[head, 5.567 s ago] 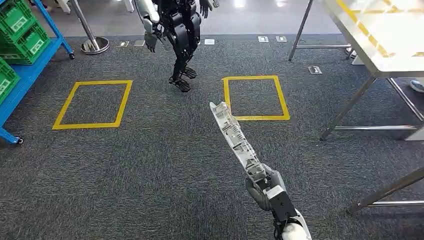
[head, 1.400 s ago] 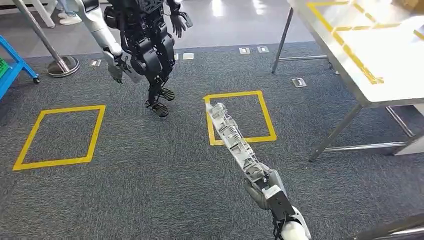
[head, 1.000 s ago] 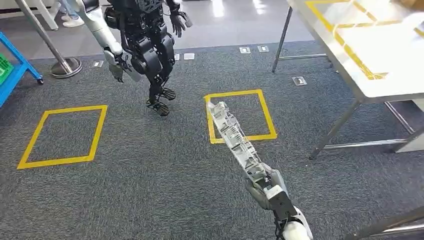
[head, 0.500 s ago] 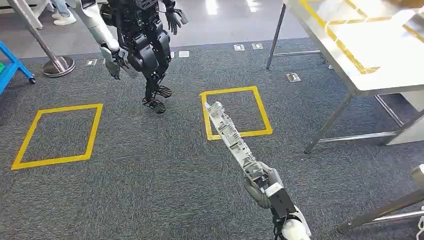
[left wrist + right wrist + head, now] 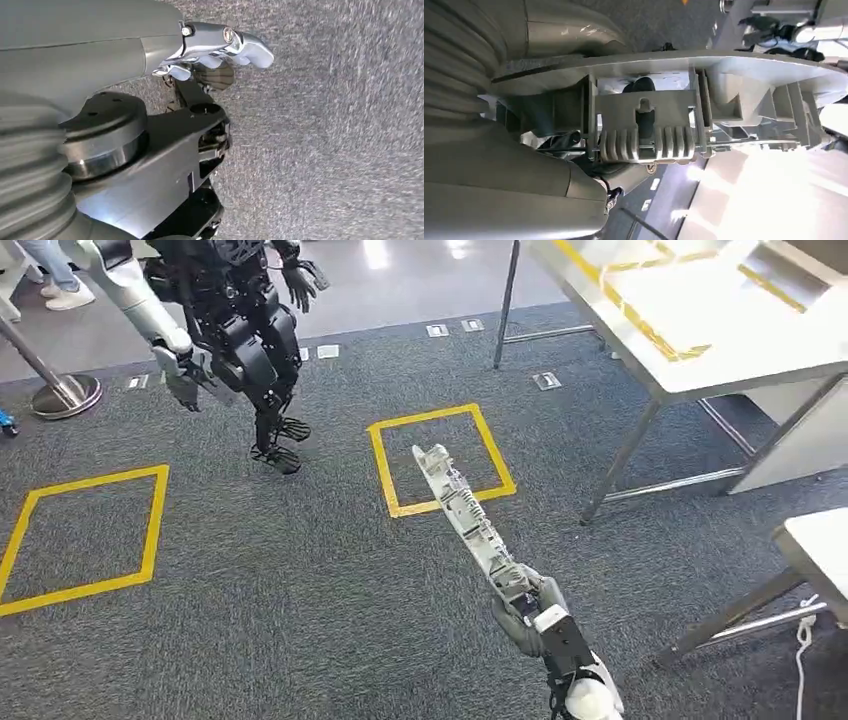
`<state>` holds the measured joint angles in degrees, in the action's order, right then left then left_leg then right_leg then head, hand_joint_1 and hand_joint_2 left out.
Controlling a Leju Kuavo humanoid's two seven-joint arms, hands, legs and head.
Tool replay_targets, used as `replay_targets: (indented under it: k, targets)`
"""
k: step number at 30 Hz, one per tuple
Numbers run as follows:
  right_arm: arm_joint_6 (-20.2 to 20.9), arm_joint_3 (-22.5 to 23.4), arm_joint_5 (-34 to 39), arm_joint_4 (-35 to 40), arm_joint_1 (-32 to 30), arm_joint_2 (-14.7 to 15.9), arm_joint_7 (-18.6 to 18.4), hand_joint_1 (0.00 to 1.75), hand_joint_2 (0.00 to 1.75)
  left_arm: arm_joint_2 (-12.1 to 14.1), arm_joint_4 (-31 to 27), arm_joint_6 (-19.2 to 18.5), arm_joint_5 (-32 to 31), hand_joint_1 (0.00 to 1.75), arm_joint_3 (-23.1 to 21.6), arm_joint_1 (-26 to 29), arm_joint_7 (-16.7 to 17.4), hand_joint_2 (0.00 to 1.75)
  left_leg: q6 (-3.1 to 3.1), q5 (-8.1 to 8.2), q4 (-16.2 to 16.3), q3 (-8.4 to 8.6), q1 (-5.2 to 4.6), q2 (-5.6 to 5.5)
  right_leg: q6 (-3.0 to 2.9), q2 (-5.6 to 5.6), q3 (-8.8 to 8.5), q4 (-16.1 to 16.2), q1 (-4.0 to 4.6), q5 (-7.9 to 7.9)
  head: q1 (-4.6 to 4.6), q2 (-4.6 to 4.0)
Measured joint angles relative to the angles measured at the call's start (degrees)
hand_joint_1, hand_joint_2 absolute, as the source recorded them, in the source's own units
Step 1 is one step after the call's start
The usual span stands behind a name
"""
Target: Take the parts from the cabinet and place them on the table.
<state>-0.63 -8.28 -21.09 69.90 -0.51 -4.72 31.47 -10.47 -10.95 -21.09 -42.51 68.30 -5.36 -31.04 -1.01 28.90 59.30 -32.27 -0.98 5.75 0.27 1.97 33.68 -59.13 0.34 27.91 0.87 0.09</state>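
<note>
Head view looks down at dark carpet, where the robot's right hand (image 5: pixel 528 612) grips one end of a long pale grey ribbed part (image 5: pixel 467 522). This part sticks forward and away from the body, raised above the floor, with its far tip over a yellow taped square (image 5: pixel 440 460) on the carpet. Right wrist view shows the same part close up, with the thick grey thumb and darker fingers closed around its moulded ribs.

Judging by this, the carrying step is in hand: the part is out of the cabinet and not yet set down. A pale surface (image 5: pixel 700 350) on metal legs stands ahead and to the right, well apart from the part, marked with yellow tape. The next move likely calls for turning and stepping toward that surface, keeping the long part level and clear of the legs, then lowering it onto the top.

Left wrist view shows the left hand (image 5: pixel 220 47) hanging over bare carpet with its fingers stretched out, holding nothing.

Another humanoid robot (image 5: pixel 235 330) stands on the carpet ahead and to the left.
</note>
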Motion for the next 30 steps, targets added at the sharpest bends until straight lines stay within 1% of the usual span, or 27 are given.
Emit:
replay_targets:
  k: [1,2,3,4,5,6,7,8,10,11,12,13,15,16,17,18,19,20,21,22,23,24,25,26,27,28,30]
  targets:
    - [0.0,0.0,0.1,0.0,0.0,0.1,0.0,1.75,1.75,0.0,0.0,0.0,0.0,0.00,0.0,0.0,0.0,1.75,0.42,0.27,0.0,0.10,-0.27,0.38,-0.49,-0.60,-0.34,0.6,-0.34,-0.43,0.00,0.00]
    - [0.0,0.0,0.1,0.0,0.0,0.1,0.1,1.75,1.75,0.0,0.0,0.0,0.0,0.00,0.0,0.0,0.0,1.75,0.85,1.15,1.0,-0.21,0.06,-1.81,-0.75,-0.96,-0.45,0.9,-0.66,-0.67,-0.11,0.00]
    - [0.1,0.0,0.1,0.0,0.1,0.1,0.0,1.75,1.75,0.0,0.0,0.0,0.0,0.00,0.0,0.0,0.0,1.75,1.08,3.14,3.9,-1.45,0.26,-3.98,-0.93,-1.42,-0.35,0.9,-0.84,-0.79,-0.37,0.00]
    - [0.2,0.0,0.1,0.0,0.0,0.1,0.0,1.75,1.75,0.0,0.0,0.0,0.0,0.00,0.0,0.0,0.0,1.75,1.34,5.39,8.1,-3.31,0.53,-5.00,-1.00,-1.98,-0.25,0.9,-0.88,-0.83,-0.55,0.00]
    - [0.3,0.0,0.1,0.0,0.0,0.0,0.1,1.75,1.75,0.0,0.0,0.0,0.0,0.00,0.0,0.1,0.0,1.75,1.51,7.45,12.7,-5.42,0.72,-5.37,-1.05,-2.54,-0.17,0.9,-0.88,-0.87,-0.57,0.00]
    - [0.5,0.0,0.1,-0.1,0.0,0.1,0.1,1.75,1.75,0.0,0.0,0.0,0.0,0.00,0.0,0.2,0.0,1.75,1.67,8.64,16.6,-7.21,0.83,-5.47,-1.02,-3.16,-0.13,0.8,-0.88,-0.89,-0.59,0.00]
    - [0.4,0.0,0.1,-0.3,0.0,0.1,0.1,1.75,1.75,0.0,0.0,0.0,0.0,0.00,0.0,0.3,0.1,1.75,1.76,8.31,17.7,-7.78,0.94,-5.48,-0.96,-3.89,-0.14,0.8,-0.88,-0.92,-0.57,0.00]
    - [0.4,0.0,0.1,-0.4,0.0,0.1,0.0,1.75,1.75,0.0,0.0,0.0,0.0,0.00,0.0,0.3,0.1,1.75,1.81,6.58,15.9,-6.95,1.10,-5.52,-0.90,-4.58,-0.17,0.7,-0.91,-0.95,-0.59,0.00]
    - [0.4,0.0,0.1,-0.4,0.0,0.1,0.0,1.75,1.75,0.1,0.0,0.0,0.0,0.00,0.0,0.2,0.1,1.75,1.82,1.30,6.4,-2.44,1.51,-6.34,-0.54,-6.08,-0.19,0.5,-1.09,-0.95,-0.59,0.00]
    - [0.4,0.0,0.1,-0.4,0.0,0.1,0.0,1.75,1.75,0.1,0.0,0.0,0.0,0.00,0.0,0.2,0.1,1.75,1.89,-0.36,1.6,-0.19,1.79,-8.27,-0.21,-6.67,-0.12,0.3,-1.22,-0.88,-0.59,0.00]
    - [0.4,0.0,0.1,-0.4,0.1,0.1,0.1,1.75,1.75,0.1,0.0,0.0,0.0,0.00,0.0,0.3,0.1,1.75,1.93,0.75,0.4,0.26,1.68,-10.34,0.31,-7.16,0.25,0.1,-1.03,-0.87,-0.63,0.00]
    - [0.4,0.0,0.1,-0.4,0.2,0.1,0.1,1.75,1.75,0.1,0.1,0.0,0.0,0.00,0.0,0.2,0.0,1.75,1.45,0.38,0.4,0.09,1.72,-9.69,0.78,-7.82,0.59,0.0,-1.21,-1.11,-0.59,0.00]
    - [0.4,0.0,0.1,-0.5,0.1,0.1,0.1,1.75,1.75,0.2,0.0,0.0,0.0,0.00,0.0,0.1,0.0,1.75,0.62,0.26,0.5,0.17,1.12,-8.62,1.71,-8.87,0.87,0.6,-1.62,-1.62,-0.59,0.00]
    - [0.4,0.0,0.1,-0.6,0.1,0.1,0.1,1.75,1.75,0.2,0.1,0.0,0.0,0.00,0.0,0.1,0.0,1.75,0.01,-0.11,0.1,0.20,1.23,-7.94,2.16,-9.40,1.10,0.6,-1.68,-1.76,-0.61,0.00]
    - [0.4,0.0,0.1,-0.6,0.0,0.1,0.1,1.75,1.75,0.2,0.0,-0.1,0.0,0.00,0.0,0.1,0.0,1.75,-0.42,-0.38,-0.2,0.25,1.38,-7.11,2.13,-7.10,1.28,-0.2,-1.70,-1.18,-0.57,0.00]
    - [0.5,0.0,0.1,-0.6,0.1,0.1,0.1,1.75,1.75,0.2,0.0,-0.2,0.0,0.00,0.0,0.1,-0.1,1.75,-0.81,-0.43,-0.3,0.18,1.32,-6.72,2.18,-4.49,2.42,-2.4,-1.32,0.42,-0.22,0.00]
    - [0.5,0.0,0.1,-0.6,0.2,0.1,0.2,1.75,1.75,0.2,0.0,-0.2,0.0,0.00,0.0,0.1,-0.1,1.75,-0.99,-0.42,-0.3,0.09,1.13,-6.03,2.31,-3.14,4.35,-6.5,-1.24,2.76,0.00,0.00]
    - [0.5,0.0,0.1,-0.6,0.2,0.0,0.2,1.75,1.75,0.2,0.0,-0.2,0.0,0.00,0.0,0.2,-0.1,1.75,-1.16,-0.36,-0.3,0.05,0.92,-5.22,2.40,-2.64,6.56,-11.3,-1.29,4.94,0.02,0.00]
    - [0.5,0.0,0.1,-0.7,0.2,0.0,0.2,1.75,1.75,0.2,0.0,-0.2,0.0,0.00,0.0,0.3,-0.1,1.75,-1.27,-0.31,-0.3,-0.02,0.74,-4.45,2.43,-2.49,8.48,-15.4,-1.28,6.53,0.04,0.00]
    - [0.5,0.0,0.1,-0.8,0.2,0.1,0.2,1.75,1.75,0.2,0.0,-0.2,0.0,0.00,0.0,0.3,-0.1,1.75,-1.33,-0.28,-0.2,-0.07,0.61,-3.67,2.41,-2.47,9.30,-17.3,-1.25,6.65,0.07,0.00]
    - [0.5,0.0,0.1,-0.9,0.2,0.1,0.1,1.75,1.75,0.2,0.0,-0.2,0.1,0.00,0.0,0.3,-0.1,1.75,-1.36,-0.25,-0.2,-0.06,0.50,-3.02,2.29,-2.41,8.62,-16.2,-1.22,5.52,0.07,0.00]
    - [0.5,0.0,0.1,-0.9,0.2,0.1,0.1,1.75,1.75,0.2,0.0,-0.2,0.1,0.00,0.0,0.3,-0.1,1.75,-1.38,-0.20,-0.2,-0.02,0.43,-2.34,2.09,-2.22,6.80,-12.9,-1.14,3.63,0.11,0.00]
    - [0.5,0.0,0.1,-0.9,0.2,0.1,0.1,1.75,1.75,0.2,0.0,-0.2,0.1,0.00,0.0,0.2,-0.1,1.75,-1.31,-0.15,-0.1,0.05,0.40,-1.63,1.77,-1.63,3.85,-7.6,-0.95,1.29,0.11,0.00]
    - [0.5,0.0,0.1,-0.9,0.3,0.1,0.1,1.75,1.75,0.2,0.1,-0.2,0.1,0.00,0.0,0.2,-0.1,1.75,-1.15,-0.04,-0.1,0.15,0.35,-0.99,1.35,0.05,0.63,-2.1,-0.63,-0.59,0.13,0.00]
    - [0.6,0.0,0.1,-0.9,0.5,0.1,0.2,1.75,1.75,0.2,0.0,-0.2,0.1,0.00,0.0,0.2,-0.1,1.75,-0.90,0.10,0.0,0.16,-0.01,-0.48,0.80,2.36,-0.37,0.0,-0.04,0.03,0.11,0.00]
    - [0.6,0.0,0.1,-0.9,0.7,0.0,0.2,1.75,1.75,0.2,0.1,-0.2,0.1,0.00,0.0,0.2,-0.1,1.75,-0.61,0.16,0.0,0.17,-0.04,-0.06,0.66,1.67,-0.21,0.3,-0.06,-0.51,0.09,0.00]
    - [0.6,0.0,0.1,-0.9,0.7,0.1,0.2,1.75,1.75,0.2,0.1,-0.2,0.1,0.00,0.0,0.0,-0.1,1.75,-0.12,0.06,-0.2,0.39,0.11,0.86,0.24,0.71,0.09,0.3,0.22,-0.56,0.06,0.00]
